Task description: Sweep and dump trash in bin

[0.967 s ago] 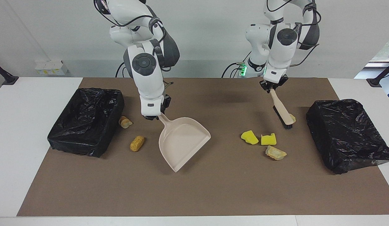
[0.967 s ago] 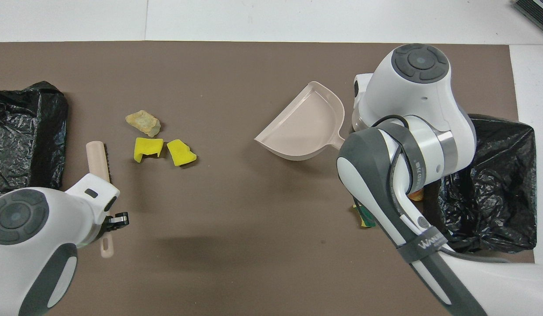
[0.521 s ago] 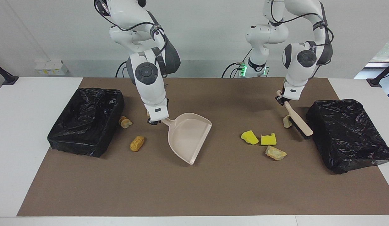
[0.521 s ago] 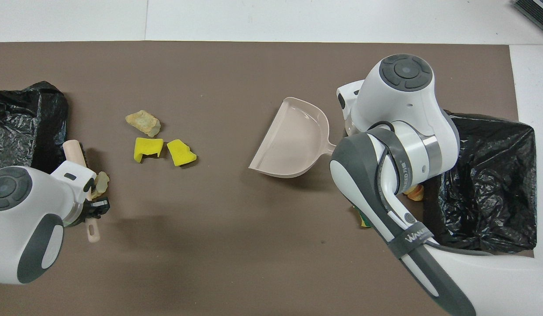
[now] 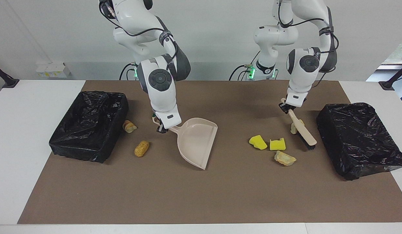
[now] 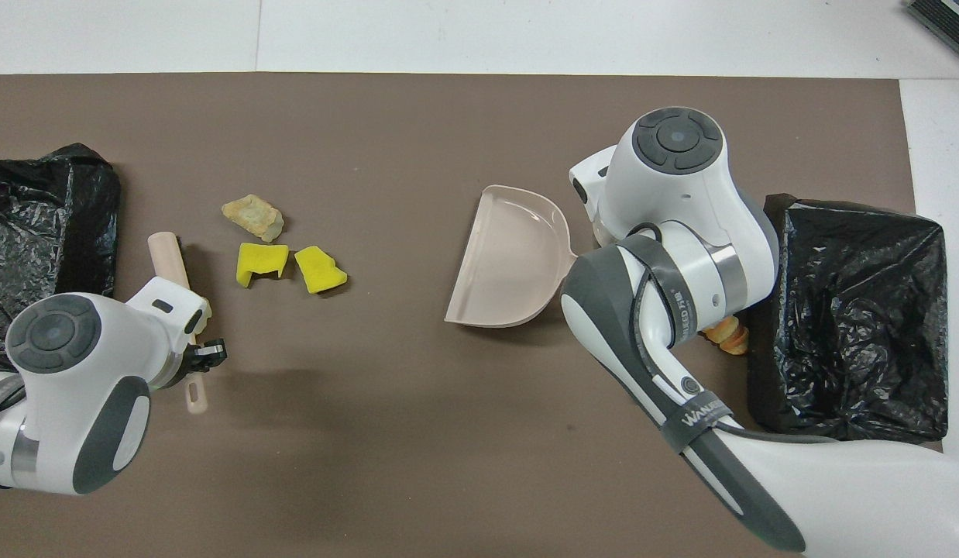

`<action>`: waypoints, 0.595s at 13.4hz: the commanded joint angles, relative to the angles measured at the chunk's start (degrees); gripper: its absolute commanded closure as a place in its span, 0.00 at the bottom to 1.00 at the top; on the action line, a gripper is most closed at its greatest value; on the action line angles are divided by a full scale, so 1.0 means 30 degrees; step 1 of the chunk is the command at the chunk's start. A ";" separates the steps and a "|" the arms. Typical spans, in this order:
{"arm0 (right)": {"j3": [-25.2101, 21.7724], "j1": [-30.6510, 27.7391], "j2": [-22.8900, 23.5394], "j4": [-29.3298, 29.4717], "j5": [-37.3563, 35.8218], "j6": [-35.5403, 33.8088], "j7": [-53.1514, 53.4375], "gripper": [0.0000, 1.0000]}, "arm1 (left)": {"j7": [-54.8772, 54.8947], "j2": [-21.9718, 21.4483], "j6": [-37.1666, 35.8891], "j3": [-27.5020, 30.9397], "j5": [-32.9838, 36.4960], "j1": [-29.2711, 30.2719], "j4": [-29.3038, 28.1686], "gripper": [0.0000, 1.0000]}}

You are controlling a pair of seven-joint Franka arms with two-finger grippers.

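Note:
My right gripper (image 5: pixel 162 128) is shut on the handle of the beige dustpan (image 5: pixel 196 141), whose mouth faces the left arm's end; the pan also shows in the overhead view (image 6: pixel 506 267). My left gripper (image 5: pixel 287 109) is shut on the handle of the beige brush (image 5: pixel 304 133), whose bristles are at the mat. A pale trash bit (image 5: pixel 293 127) touches the brush. Two yellow sponge chunks (image 5: pixel 257 142) (image 5: pixel 277 144) and a tan piece (image 5: pixel 284 158) lie between brush and pan. Two bread-like pieces (image 5: pixel 129 126) (image 5: pixel 141 148) lie beside the bin at the right arm's end.
A black-lined bin (image 5: pixel 90 123) stands at the right arm's end of the brown mat and another black-lined bin (image 5: pixel 357 139) at the left arm's end. In the overhead view my right arm covers its own gripper and part of the mat near that bin (image 6: pixel 859 310).
My right gripper turned the dustpan so that its mouth faces the sponge chunks. My left gripper swung the brush toward the bin, round the pale bit, then back a little toward the sponges.

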 commanded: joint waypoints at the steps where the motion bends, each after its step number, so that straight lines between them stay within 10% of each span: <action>1: 0.0122 -0.0095 -0.0298 -0.0366 -0.0519 0.0115 -0.1588 1.00 | 0.0038 0.0384 -0.2399 0.0126 -0.0347 -0.0708 0.2614 1.00; 8: 0.0093 0.1047 -0.0853 -0.2209 -0.0959 0.1110 0.1193 1.00 | 0.5629 0.0438 -0.3476 0.0302 -0.0376 0.2281 0.2335 1.00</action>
